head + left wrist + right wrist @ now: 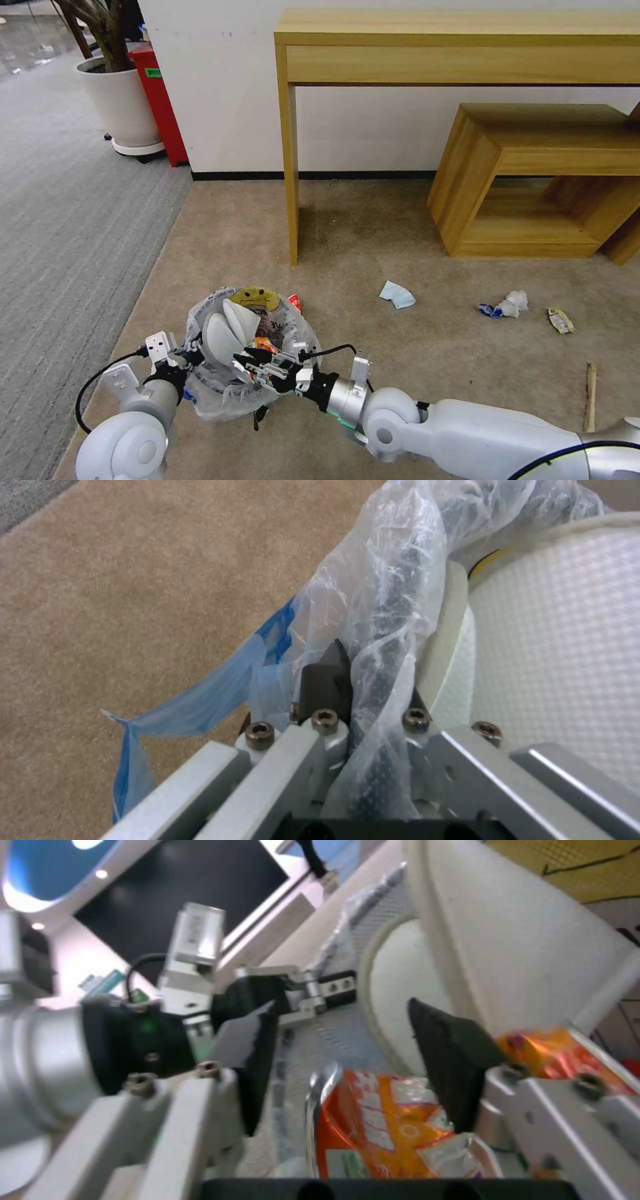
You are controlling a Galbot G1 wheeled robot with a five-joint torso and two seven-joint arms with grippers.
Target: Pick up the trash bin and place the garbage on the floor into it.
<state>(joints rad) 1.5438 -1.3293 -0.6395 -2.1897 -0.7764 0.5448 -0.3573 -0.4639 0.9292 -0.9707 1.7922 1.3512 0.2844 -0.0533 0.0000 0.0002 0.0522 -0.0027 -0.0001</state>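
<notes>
The trash bin (267,333), dark and lined with a clear crinkly bag with a yellow smiley face, is near the front left of the beige floor (413,347). Two white slippers (227,330) stand in it. My left gripper (190,353) is shut on the bin's rim and bag (380,630). My right gripper (257,365) hangs open over the bin's mouth, and an orange wrapper (380,1125) lies between its fingers (453,1060). Garbage on the carpet to the right: a light-blue face mask, crumpled paper (510,305), a yellowish wrapper (560,320) and a wooden stick (590,397).
A wooden desk (460,47) stands against the wall, with its leg (289,173) reaching down to the carpet. A low wooden bench (533,180) is at the right. A white plant pot (123,100) and a red bin (160,100) stand back left, beside grey ribbed carpet (67,220).
</notes>
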